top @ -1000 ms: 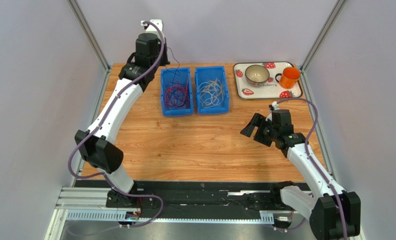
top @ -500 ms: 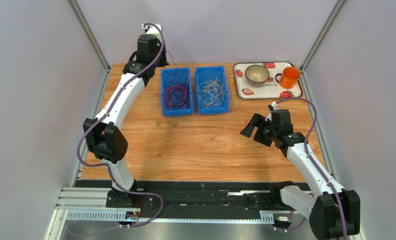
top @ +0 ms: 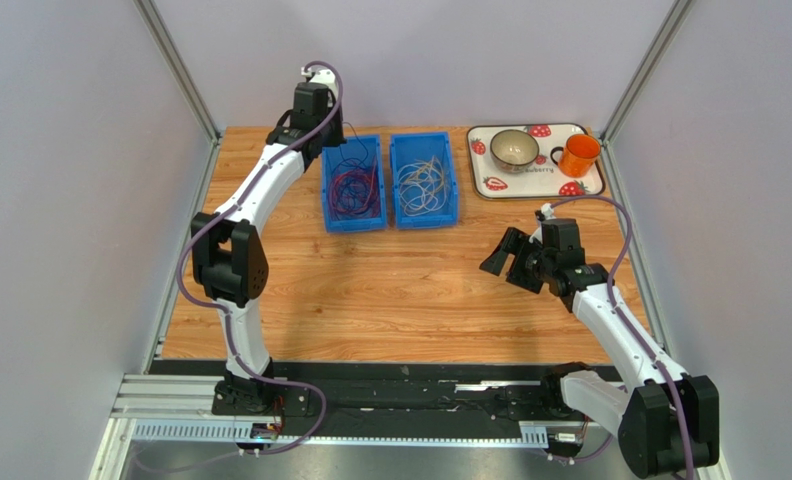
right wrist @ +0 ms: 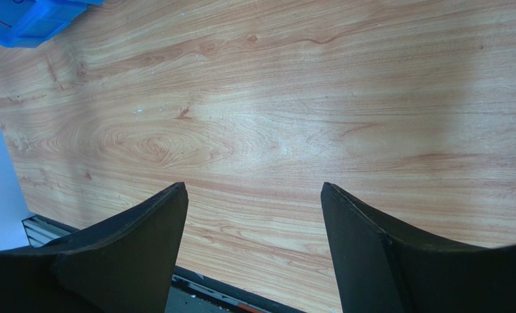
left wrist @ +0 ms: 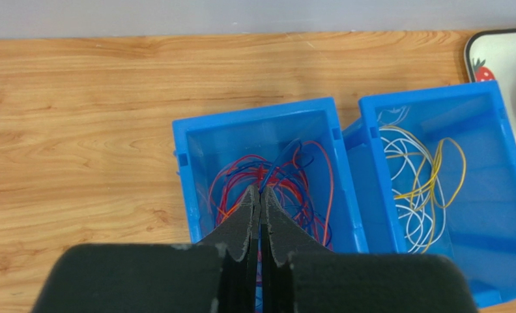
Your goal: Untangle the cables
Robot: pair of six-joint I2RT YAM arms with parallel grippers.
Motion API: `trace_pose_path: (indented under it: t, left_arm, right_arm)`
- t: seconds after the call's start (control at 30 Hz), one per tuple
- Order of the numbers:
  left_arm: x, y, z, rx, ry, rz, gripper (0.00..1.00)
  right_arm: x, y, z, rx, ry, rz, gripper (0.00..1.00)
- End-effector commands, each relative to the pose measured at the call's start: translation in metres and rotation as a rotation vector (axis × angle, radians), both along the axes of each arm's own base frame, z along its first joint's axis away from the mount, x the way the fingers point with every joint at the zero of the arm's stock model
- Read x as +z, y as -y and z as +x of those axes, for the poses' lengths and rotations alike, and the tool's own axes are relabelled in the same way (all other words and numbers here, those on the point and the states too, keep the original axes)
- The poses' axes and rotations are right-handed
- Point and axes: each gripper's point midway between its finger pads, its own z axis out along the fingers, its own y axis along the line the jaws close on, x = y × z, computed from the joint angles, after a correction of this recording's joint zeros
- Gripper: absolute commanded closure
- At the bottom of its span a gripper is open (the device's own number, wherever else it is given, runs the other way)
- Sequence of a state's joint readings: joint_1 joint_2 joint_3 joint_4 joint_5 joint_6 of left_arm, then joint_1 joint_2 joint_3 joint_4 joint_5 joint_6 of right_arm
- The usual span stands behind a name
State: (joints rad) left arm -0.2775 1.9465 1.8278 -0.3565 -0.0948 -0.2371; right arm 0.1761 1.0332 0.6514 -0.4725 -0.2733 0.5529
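A tangle of dark red and blue-black cables point(top: 352, 188) lies in the left blue bin point(top: 327, 195); it also shows in the left wrist view point(left wrist: 293, 179). White and yellow cables point(top: 422, 185) lie in the right blue bin point(top: 452, 180), also in the left wrist view point(left wrist: 420, 189). My left gripper point(left wrist: 260, 191) hangs above the left bin's far end point(top: 328, 135). It is shut on a thin dark cable point(top: 348, 150) that runs down into the tangle. My right gripper point(top: 500, 258) is open and empty over bare wood point(right wrist: 254, 189).
A strawberry-print tray point(top: 592, 184) at the back right holds a bowl point(top: 514, 148) and an orange cup point(top: 578, 154). Metal frame posts and grey walls close in the table on both sides. A black rail point(top: 400, 390) runs along the near edge.
The left arm has lowered its gripper toward the left bin with the dark cable still pinched. The right arm has not moved.
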Motion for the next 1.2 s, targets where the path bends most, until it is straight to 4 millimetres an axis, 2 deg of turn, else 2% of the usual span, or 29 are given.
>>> trace_pose_path:
  t: [0.0,0.13,0.2,0.23,0.3,0.33,0.37,0.43,0.47,0.5,0.53,0.57,0.6,0.63,0.67,0.7,0.73,0.77,0.8,0.83,0.87,0.9,0.93,0.97,1.07,1.1,1.13,1.17]
  left_arm:
    - [0.007,-0.003,0.013,0.009,0.027,-0.018,1.00]
    - [-0.004,-0.003,0.018,0.007,-0.014,-0.019,0.96]
    - [-0.004,-0.001,0.016,-0.008,-0.026,-0.034,0.77]
    - [-0.004,0.001,0.015,-0.025,-0.028,-0.042,0.60]
    - [0.008,0.001,0.010,-0.033,-0.009,-0.046,0.47]
    - [0.008,0.002,0.006,-0.041,-0.013,-0.048,0.30]
    - [0.020,0.001,0.002,-0.042,0.007,-0.052,0.27]
    - [0.023,-0.004,-0.006,-0.031,0.003,-0.050,0.25]
    - [0.035,-0.005,-0.012,-0.030,0.023,-0.053,0.24]
    - [0.039,-0.007,-0.016,-0.025,0.030,-0.054,0.24]
    - [0.032,-0.010,-0.020,-0.014,0.019,-0.046,0.24]
    - [0.044,-0.014,-0.027,-0.007,0.041,-0.050,0.24]
    - [0.045,-0.015,-0.031,-0.002,0.042,-0.049,0.24]
    - [0.037,-0.017,-0.036,0.010,0.023,-0.047,0.23]
    - [0.047,-0.020,-0.043,0.017,0.040,-0.056,0.23]
    - [0.048,-0.021,-0.047,0.026,0.040,-0.064,0.23]
    - [0.036,-0.023,-0.053,0.039,0.016,-0.075,0.23]
    - [0.047,-0.024,-0.061,0.043,0.042,-0.091,0.23]
    - [0.047,-0.025,-0.066,0.049,0.046,-0.102,0.23]
    - [0.032,-0.026,-0.073,0.054,0.018,-0.113,0.24]
    - [0.041,-0.026,-0.078,0.052,0.051,-0.133,0.24]
    - [0.039,-0.025,-0.081,0.048,0.055,-0.143,0.25]
    - [0.027,-0.019,-0.087,0.011,0.032,-0.155,0.26]
    - [0.034,-0.014,-0.085,-0.017,0.071,-0.171,0.26]
    - [0.024,0.012,-0.083,-0.131,0.047,-0.169,0.30]
    - [0.031,0.018,-0.078,-0.145,0.063,-0.162,0.31]
    - [0.019,0.029,-0.075,-0.173,0.042,-0.141,0.32]
    - [0.018,0.036,-0.072,-0.193,0.043,-0.136,0.32]
  right_arm:
    - [0.007,-0.005,0.006,0.019,0.035,0.018,0.21]
    - [0.007,-0.006,0.007,0.019,0.034,0.021,0.22]
    - [0.006,-0.006,0.007,0.017,0.034,0.020,0.22]
    - [0.005,-0.006,0.007,0.016,0.030,0.020,0.21]
    - [0.003,-0.006,0.007,0.013,0.025,0.022,0.22]
    - [0.003,-0.006,0.008,0.012,0.024,0.025,0.22]
    - [0.002,-0.008,0.008,0.015,0.019,0.029,0.22]
    - [0.004,-0.010,0.009,0.018,0.024,0.031,0.22]
    - [0.005,-0.011,0.010,0.019,0.027,0.030,0.22]
    - [0.006,-0.011,0.009,0.019,0.026,0.029,0.23]
    - [0.007,-0.013,0.010,0.021,0.032,0.030,0.22]
    - [0.008,-0.013,0.010,0.022,0.033,0.025,0.22]
    - [0.010,-0.014,0.009,0.025,0.037,0.025,0.22]
    - [0.010,-0.015,0.010,0.025,0.038,0.024,0.22]
    - [0.010,-0.017,0.008,0.030,0.035,0.026,0.22]
    - [0.010,-0.018,0.008,0.030,0.035,0.027,0.22]
    - [0.010,-0.019,0.008,0.033,0.033,0.027,0.22]
    - [0.011,-0.021,0.007,0.035,0.032,0.032,0.22]
    - [0.011,-0.022,0.007,0.034,0.031,0.032,0.22]
    - [0.011,-0.025,0.005,0.043,0.032,0.033,0.22]
    - [0.011,-0.026,0.004,0.045,0.033,0.031,0.22]
    - [0.012,-0.026,0.003,0.045,0.032,0.031,0.22]
    - [0.012,-0.030,0.002,0.056,0.035,0.030,0.22]
    - [0.013,-0.030,0.002,0.051,0.038,0.023,0.22]
    - [0.013,-0.037,-0.001,0.067,0.036,0.015,0.22]
    - [0.013,-0.039,-0.002,0.070,0.035,0.012,0.22]
    - [0.015,-0.044,-0.004,0.084,0.034,0.010,0.22]
    - [0.014,-0.045,-0.005,0.085,0.034,0.001,0.22]
